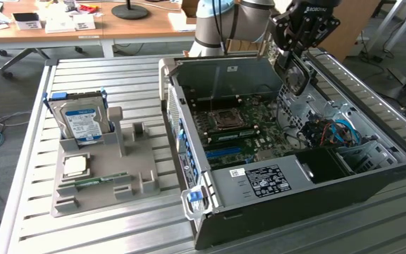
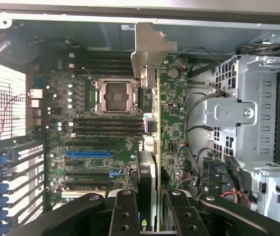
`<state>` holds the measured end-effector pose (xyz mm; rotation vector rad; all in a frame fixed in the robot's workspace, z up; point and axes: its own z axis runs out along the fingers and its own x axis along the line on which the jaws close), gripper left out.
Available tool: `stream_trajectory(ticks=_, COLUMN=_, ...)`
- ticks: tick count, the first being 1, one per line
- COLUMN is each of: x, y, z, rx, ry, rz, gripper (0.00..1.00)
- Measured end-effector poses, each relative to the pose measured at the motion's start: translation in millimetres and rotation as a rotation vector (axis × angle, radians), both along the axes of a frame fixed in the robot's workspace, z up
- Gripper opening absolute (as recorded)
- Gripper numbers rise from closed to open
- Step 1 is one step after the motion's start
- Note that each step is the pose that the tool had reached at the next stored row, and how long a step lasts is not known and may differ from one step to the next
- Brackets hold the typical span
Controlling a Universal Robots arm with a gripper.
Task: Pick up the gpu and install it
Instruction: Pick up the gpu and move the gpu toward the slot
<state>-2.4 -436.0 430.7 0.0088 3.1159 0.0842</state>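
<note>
My gripper (image 1: pixel 293 53) hangs over the far end of the open computer case (image 1: pixel 379 174) and is shut on the gpu (image 1: pixel 296 79), a dark card with a round fan outline held on edge above the case interior. In the wrist view the gpu (image 2: pixel 152 113) appears edge-on between my black fingers (image 2: pixel 125 211), with its silver end bracket (image 2: pixel 147 49) pointing away from the gripper (image 2: pixel 152 199). The card hovers above the green motherboard (image 2: pixel 95 137), roughly over its right-hand part beside the CPU socket (image 2: pixel 115 96).
In the exterior view, a grey parts holder (image 1: pixel 129 159) to the left of the case carries a silver hard drive with a blue label (image 1: pixel 83 121), a processor chip (image 1: pixel 76 165) and a memory stick (image 1: pixel 93 181). Drive cages (image 2: pixel 243 113) and cables (image 1: pixel 330 132) fill one side of the case.
</note>
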Motion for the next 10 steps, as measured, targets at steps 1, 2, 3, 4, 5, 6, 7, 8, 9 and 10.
stream_trajectory(ticks=1, x=2.2, y=0.1, z=0.0, rx=0.0000, ry=0.0001, rz=0.000, gripper=0.27)
stream_trajectory(ticks=2, x=4.4, y=0.2, z=0.0, rx=0.0001, ry=0.0003, rz=0.000, gripper=0.27)
stream_trajectory(ticks=3, x=6.8, y=0.3, z=0.0, rx=0.0001, ry=0.0005, rz=0.000, gripper=0.27)
stream_trajectory(ticks=4, x=9.1, y=0.3, z=0.0, rx=0.0001, ry=0.0006, rz=0.000, gripper=0.27)
stream_trajectory(ticks=5, x=11.2, y=0.3, z=0.0, rx=0.0001, ry=0.0007, rz=0.000, gripper=0.27)
stream_trajectory(ticks=6, x=13.5, y=0.4, z=0.0, rx=0.0002, ry=0.0009, rz=0.000, gripper=0.27)
stream_trajectory(ticks=7, x=16.3, y=0.4, z=0.0, rx=0.0001, ry=0.0011, rz=0.000, gripper=0.27)
stream_trajectory(ticks=8, x=19.5, y=0.5, z=0.0, rx=0.0001, ry=0.0016, rz=0.000, gripper=0.27)
stream_trajectory(ticks=9, x=22.2, y=0.6, z=0.0, rx=0.0001, ry=0.0020, rz=0.000, gripper=0.27)
stream_trajectory(ticks=10, x=24.3, y=0.6, z=-0.1, rx=0.0002, ry=0.0023, rz=0.000, gripper=0.27)
